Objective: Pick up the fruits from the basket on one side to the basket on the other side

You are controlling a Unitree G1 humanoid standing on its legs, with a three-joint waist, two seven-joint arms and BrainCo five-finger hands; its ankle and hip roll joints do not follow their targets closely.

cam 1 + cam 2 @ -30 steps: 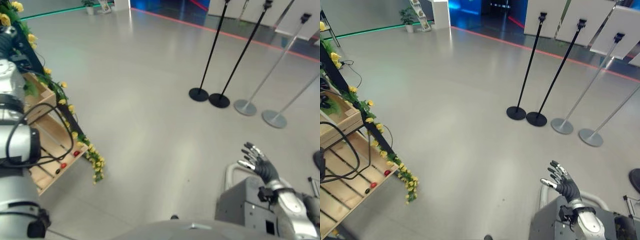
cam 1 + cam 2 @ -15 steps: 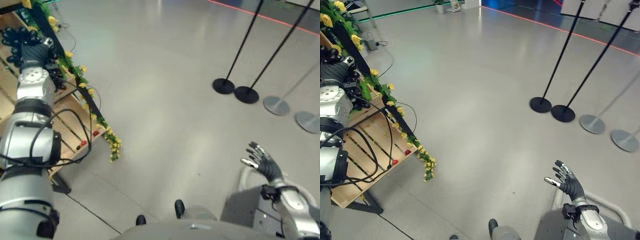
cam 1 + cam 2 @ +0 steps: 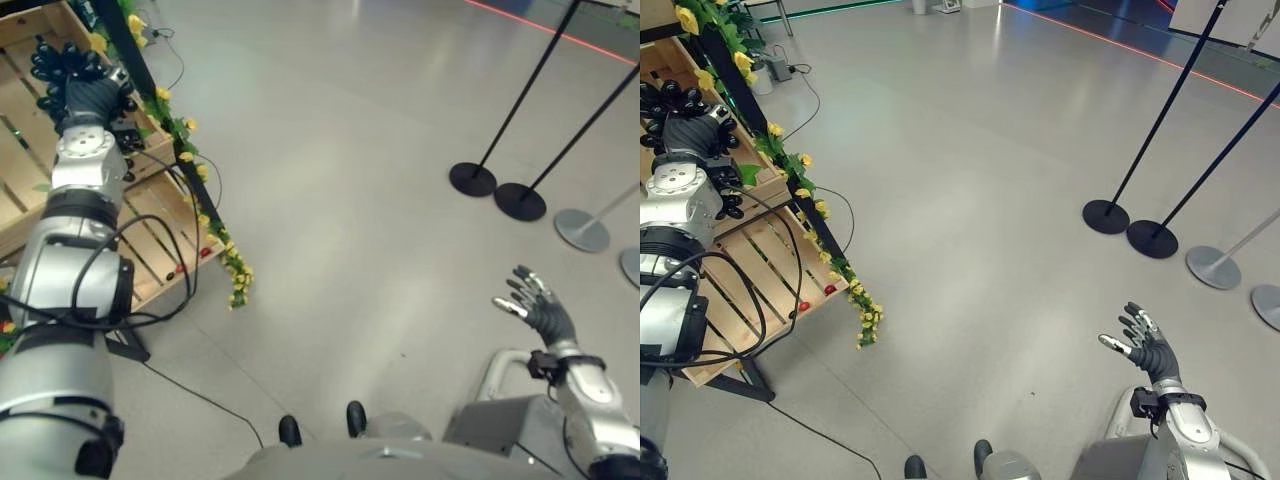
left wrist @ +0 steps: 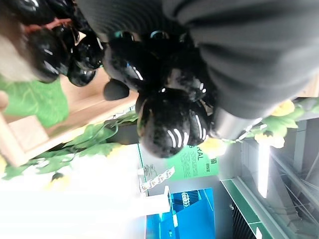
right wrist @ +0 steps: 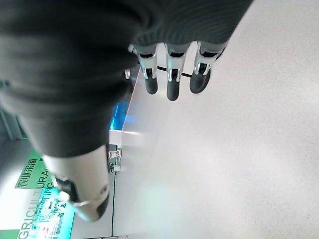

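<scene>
My left hand is raised at the far left, against a wooden crate stand, and is shut on a bunch of dark grapes. The left wrist view has the glossy grapes bulging out past the hand's dark cover, close to a crate's wooden edge and green leaves. Two small red fruits lie on the stand's lower slatted shelf. My right hand hangs open at the lower right over bare floor, fingers straight and holding nothing.
A garland of yellow flowers and leaves runs down the stand's right edge. Black and silver stanchion posts with round bases stand at the far right. A grey box with a handle sits under my right arm. Open grey floor lies between.
The camera has swung toward the stand, so the whole picture shifted. My left hand with the grapes has come into view against the crates. The right hand stays open.
</scene>
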